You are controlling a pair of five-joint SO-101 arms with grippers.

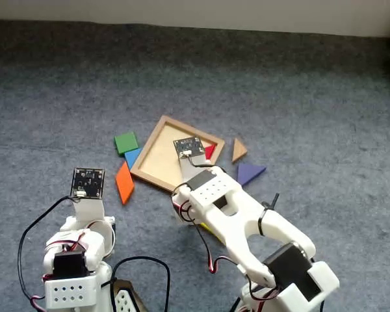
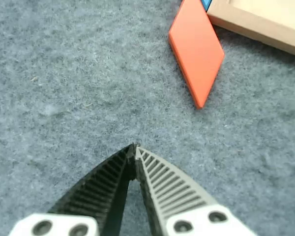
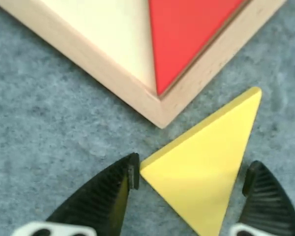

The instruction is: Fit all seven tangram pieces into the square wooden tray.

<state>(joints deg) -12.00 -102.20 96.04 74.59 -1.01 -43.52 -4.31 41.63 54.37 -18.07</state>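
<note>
The right gripper (image 3: 191, 174) hangs low with its jaws spread to either side of the yellow triangle (image 3: 206, 172). One fingertip is at a corner of the piece and the other just beside the opposite edge, so nothing is pinched yet. The triangle lies on the grey carpet (image 1: 299, 84), just off the tray (image 1: 143, 170) at about 5 o'clock.

The left gripper (image 2: 135, 150) is pressed together and empty over bare carpet, near the orange parallelogram (image 2: 196, 49).

Only the red triangle (image 1: 210, 153) sits inside the tray, lying along its lower-right side. Around the tray lie the green square (image 1: 125, 142) at 10 o'clock, the blue piece (image 1: 131, 157) at 9, the orange one at 8, the tan triangle (image 1: 238, 149) at 3 and the purple triangle (image 1: 249, 172) at 4.

That makes one piece placed and six to go, and the yellow one looks to be next.
</note>
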